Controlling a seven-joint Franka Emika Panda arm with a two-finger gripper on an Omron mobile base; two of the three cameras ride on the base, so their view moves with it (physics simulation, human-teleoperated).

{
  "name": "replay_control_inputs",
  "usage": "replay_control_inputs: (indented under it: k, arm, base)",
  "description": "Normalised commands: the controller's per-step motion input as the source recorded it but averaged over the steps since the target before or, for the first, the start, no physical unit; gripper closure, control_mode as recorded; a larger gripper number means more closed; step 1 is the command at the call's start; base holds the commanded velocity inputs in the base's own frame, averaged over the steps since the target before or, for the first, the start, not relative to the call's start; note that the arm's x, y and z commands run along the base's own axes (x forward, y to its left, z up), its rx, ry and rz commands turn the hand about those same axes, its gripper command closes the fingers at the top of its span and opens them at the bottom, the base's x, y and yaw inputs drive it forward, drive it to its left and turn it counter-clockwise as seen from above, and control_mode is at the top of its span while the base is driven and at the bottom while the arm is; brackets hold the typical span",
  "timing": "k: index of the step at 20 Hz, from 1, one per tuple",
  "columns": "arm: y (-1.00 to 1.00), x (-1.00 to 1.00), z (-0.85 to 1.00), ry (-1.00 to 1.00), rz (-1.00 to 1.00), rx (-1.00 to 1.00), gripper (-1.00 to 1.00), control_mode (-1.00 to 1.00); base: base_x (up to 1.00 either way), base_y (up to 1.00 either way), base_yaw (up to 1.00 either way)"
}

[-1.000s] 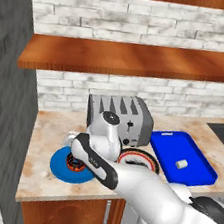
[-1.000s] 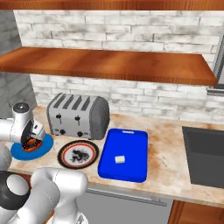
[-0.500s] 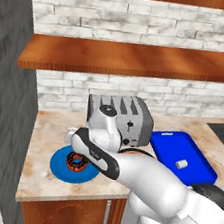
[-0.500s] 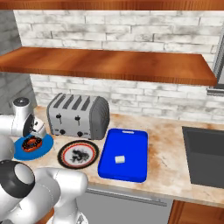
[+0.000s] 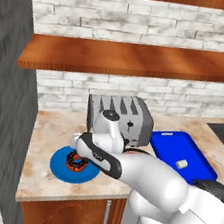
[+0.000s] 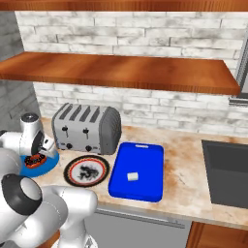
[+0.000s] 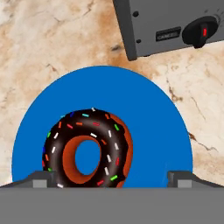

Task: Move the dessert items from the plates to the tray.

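The reddish ring doughnut (image 7: 87,151) with dark-brown icing and sprinkles lies flat on the round blue plate (image 7: 144,127). My gripper (image 7: 111,179) hangs open just above it. Its fingertips (image 7: 41,178) are spread wide, and the doughnut sits nearer the left one. In the left base view the gripper (image 5: 78,152) is over the doughnut (image 5: 78,162) and the blue plate (image 5: 58,166). The small white piece (image 6: 131,176) lies in the blue rectangular tray (image 6: 145,155). The red-rimmed patterned plate (image 6: 87,170) is bare between the blue plate (image 6: 46,167) and the tray.
A grey four-slot toaster (image 6: 87,128) stands right behind the plates, and its front shows in the hand view (image 7: 175,26). A sink (image 6: 227,174) lies at the far right. A wooden shelf (image 5: 141,60) runs overhead. A dark wall (image 5: 4,119) borders the counter on the left.
The arm's elbow has swung up and closer to the cameras. The hand stays over the blue plate, and the doughnut still lies on it.
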Motion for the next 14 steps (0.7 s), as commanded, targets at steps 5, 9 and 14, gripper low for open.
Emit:
replay_control_inputs:
  k: [5, 9, 14]
  arm:
    - [-0.01, 0.0, -0.2, 0.0, 0.0, -0.03, -1.0, -1.0]
    - [0.07, 0.02, -0.16, 0.0, 0.0, -0.05, -1.0, -1.0]
    - [0.01, 0.04, -0.23, 0.0, 0.0, -0.06, -1.0, -1.0]
  base:
    - [0.0, 0.0, 0.0]
    - [0.0, 0.0, 0.0]
    - [0.0, 0.0, 0.0]
